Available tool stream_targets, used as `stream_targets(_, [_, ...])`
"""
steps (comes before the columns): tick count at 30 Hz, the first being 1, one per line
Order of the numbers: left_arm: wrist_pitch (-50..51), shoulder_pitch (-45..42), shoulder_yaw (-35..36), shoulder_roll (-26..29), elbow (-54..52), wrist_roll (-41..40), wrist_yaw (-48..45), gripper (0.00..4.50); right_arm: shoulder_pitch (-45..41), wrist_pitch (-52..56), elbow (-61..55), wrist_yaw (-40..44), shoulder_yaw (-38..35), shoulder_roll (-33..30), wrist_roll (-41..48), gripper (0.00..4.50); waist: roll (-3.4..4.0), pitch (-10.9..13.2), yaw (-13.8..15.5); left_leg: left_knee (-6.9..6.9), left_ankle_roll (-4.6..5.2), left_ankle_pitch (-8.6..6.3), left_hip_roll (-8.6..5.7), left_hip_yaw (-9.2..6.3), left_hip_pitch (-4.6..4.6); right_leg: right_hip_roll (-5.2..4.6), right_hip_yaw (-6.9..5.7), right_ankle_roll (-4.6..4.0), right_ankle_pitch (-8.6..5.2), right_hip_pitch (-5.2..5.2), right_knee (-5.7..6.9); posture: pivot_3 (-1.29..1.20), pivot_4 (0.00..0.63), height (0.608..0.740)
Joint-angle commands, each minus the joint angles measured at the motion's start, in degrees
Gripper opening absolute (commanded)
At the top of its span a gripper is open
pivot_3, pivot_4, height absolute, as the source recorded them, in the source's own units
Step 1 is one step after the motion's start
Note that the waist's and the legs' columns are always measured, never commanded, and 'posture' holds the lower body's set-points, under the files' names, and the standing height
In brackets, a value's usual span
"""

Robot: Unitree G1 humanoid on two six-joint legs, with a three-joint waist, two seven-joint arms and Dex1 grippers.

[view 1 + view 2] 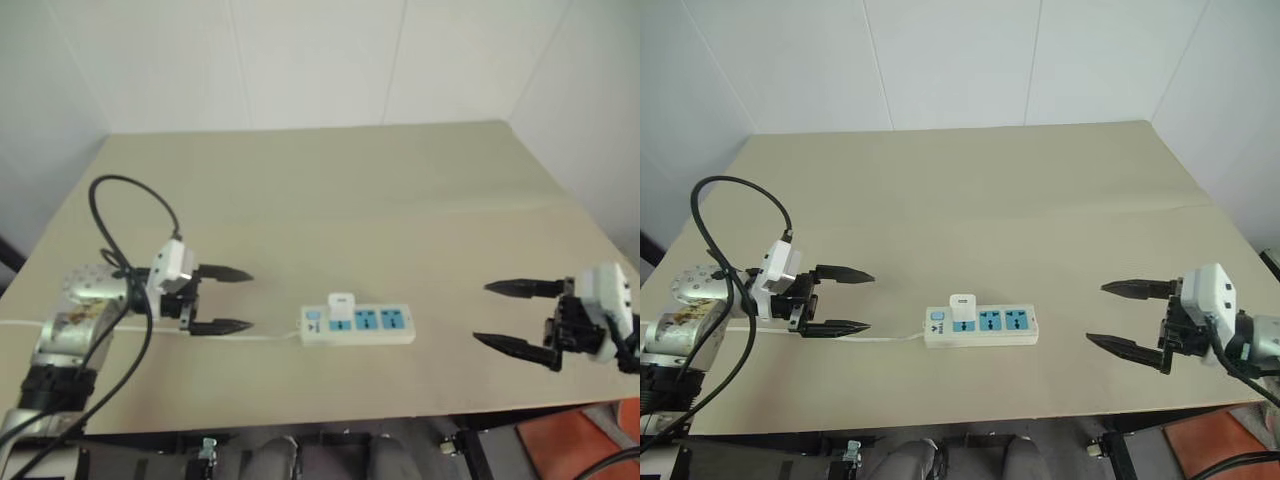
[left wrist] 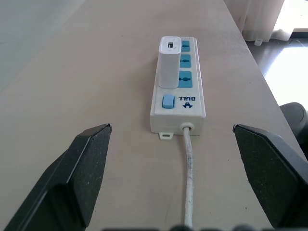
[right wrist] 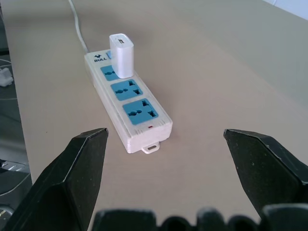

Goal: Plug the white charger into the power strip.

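The charger (image 1: 962, 305) stands upright in the left socket of the power strip (image 1: 981, 325), near the table's (image 1: 990, 190) near edge. Left gripper (image 1: 839, 299) and right gripper (image 1: 1118, 317) flank it, fingers apart, empty.

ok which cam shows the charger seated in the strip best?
Right wrist view: the white charger stands upright in the socket nearest the cord end of the power strip, seen from the side. Left wrist view shows it end-on; the eye views show it small.
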Motion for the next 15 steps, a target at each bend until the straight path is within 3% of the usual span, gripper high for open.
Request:
stream_targets(1, [0.5,-0.7,0.8,0.4,-1.0,-1.0,-0.2,4.41,1.2,0.6,-3.1,-1.9,-2.6,-0.2,1.0,4.50,0.00,0.0,0.0,0.00,0.00,0.00,0.00,0.01,0.00,0.00,0.00,0.00,0.00,-0.01,0.00,0.00,0.150,0.740])
stream_targets(15, [1.2,-3.7,-0.3,-0.1,0.6,-0.5,-0.6,4.41,2.1,0.4,-5.7,-6.5,-0.9,1.3,0.8,4.50,-0.04,0.0,0.1,0.01,-0.01,0.01,0.01,0.02,-0.01,0.02,0.02,-0.02,0.01,-0.01,0.00,0.00,0.150,0.740])
